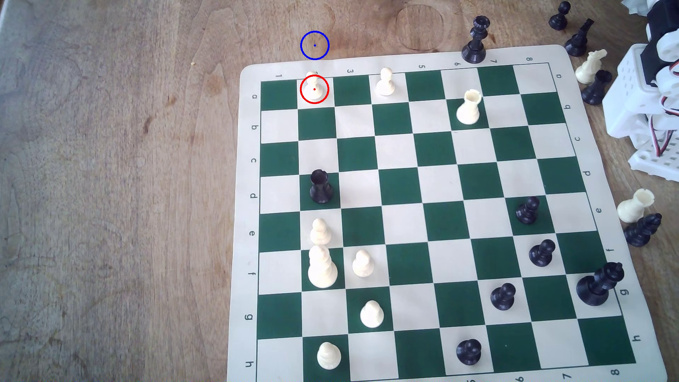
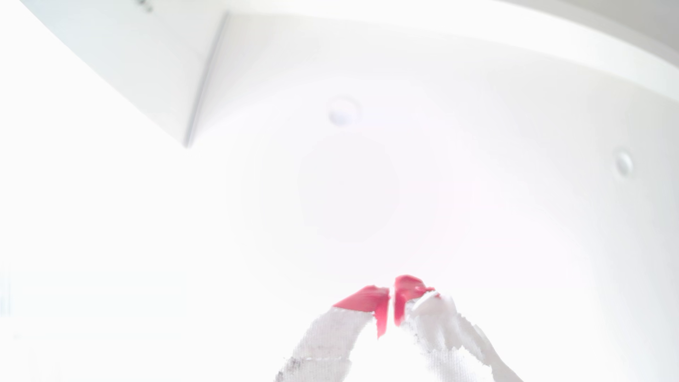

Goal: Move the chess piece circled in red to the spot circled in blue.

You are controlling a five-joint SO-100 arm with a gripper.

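Your gripper [image 2: 391,294] has its red tips nearly touching with nothing between them. The pawn [image 1: 314,88] stands on the board [image 1: 433,60], well away from the arm, with the spot [image 1: 314,45] on wood just beyond it.

A brown wooden bench [image 1: 110,183] carries a green-and-white chess mat [image 1: 415,227] on the exterior view's right. Off the mat, a black queen [image 1: 476,40], several black and white pieces [image 1: 591,66] and the arm's white base [image 1: 646,110] stand on the wood, and the blue-ringed spot [image 1: 314,45] marks bare grain.
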